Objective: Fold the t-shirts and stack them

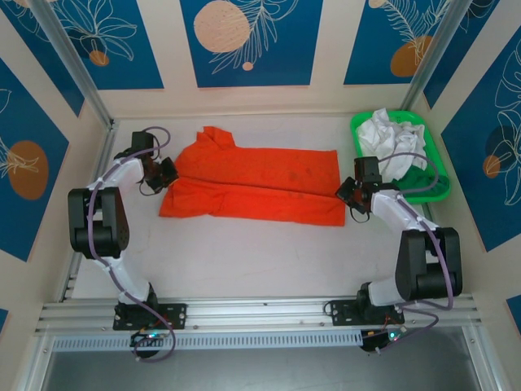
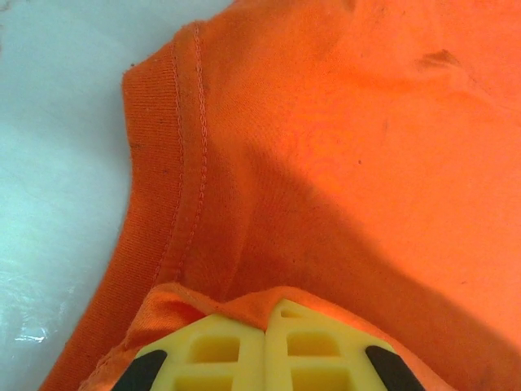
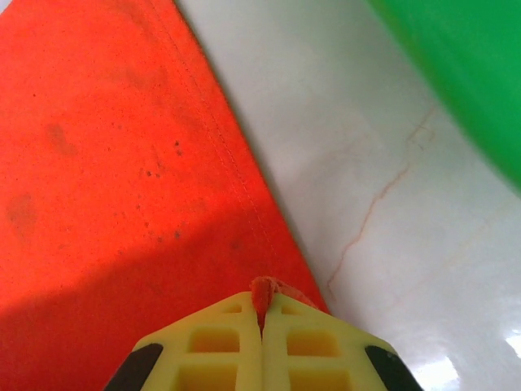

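I am looking at the orange-red t-shirt point(image 1: 252, 186), which is being folded lengthwise across the middle of the table point(image 1: 244, 261). Its length is running from left to right, and one sleeve is sticking out toward the back wall near the left end. The left gripper point(image 1: 167, 173) is sitting at the left edge of this shirt. In the left wrist view its yellow fingers point(image 2: 220, 350) are pressing together, and a fold of orange cloth is bunching up over the tips, just beside a stitched band point(image 2: 163, 187) at the edge of the cloth, so this gripper is closed and pinching the shirt. The right gripper point(image 1: 350, 191) is resting at the right end of the shirt, about midway along the edge. In the right wrist view its fingers are closed too, and a small ridge of the hemmed edge is standing up between the tips, so it is also gripping the orange-red t-shirt. The white t-shirt point(image 1: 389, 142) is lying crumpled in the green tray point(image 1: 427, 187) at the back right of the table, just behind the right gripper.
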Tool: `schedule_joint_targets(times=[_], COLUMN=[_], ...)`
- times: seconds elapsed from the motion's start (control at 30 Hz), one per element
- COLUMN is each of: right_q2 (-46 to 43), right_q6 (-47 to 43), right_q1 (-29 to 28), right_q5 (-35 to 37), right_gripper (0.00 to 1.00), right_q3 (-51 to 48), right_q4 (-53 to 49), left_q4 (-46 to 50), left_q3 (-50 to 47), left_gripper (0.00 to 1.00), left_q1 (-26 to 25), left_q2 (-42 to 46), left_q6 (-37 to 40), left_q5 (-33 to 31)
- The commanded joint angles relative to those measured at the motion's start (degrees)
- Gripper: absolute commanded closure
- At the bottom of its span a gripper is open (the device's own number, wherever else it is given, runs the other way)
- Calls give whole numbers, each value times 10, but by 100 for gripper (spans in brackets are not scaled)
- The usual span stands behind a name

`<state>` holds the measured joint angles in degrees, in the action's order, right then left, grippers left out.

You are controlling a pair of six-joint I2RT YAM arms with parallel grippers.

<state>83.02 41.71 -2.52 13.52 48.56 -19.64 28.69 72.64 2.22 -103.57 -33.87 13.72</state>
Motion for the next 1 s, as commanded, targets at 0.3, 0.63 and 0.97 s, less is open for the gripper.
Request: schedule_joint_targets(times=[0.3, 0.63, 0.97], right_q2=[54, 78, -41], right_q6=[-35, -50, -99], right_q1=[9, 16, 6], right_q5=[-15, -33, -34], right_gripper=[100, 93, 17], right_q3=[50, 68, 29], right_q4=[13, 15, 18], left_q4=[-8, -4, -25], left_q3=[2, 0, -24], left_gripper=[100, 100, 20], left_q1=[5, 5, 1], left_q2=[-6, -5, 50], left_q6=[18, 18, 1], left_q5=[-29, -42, -56])
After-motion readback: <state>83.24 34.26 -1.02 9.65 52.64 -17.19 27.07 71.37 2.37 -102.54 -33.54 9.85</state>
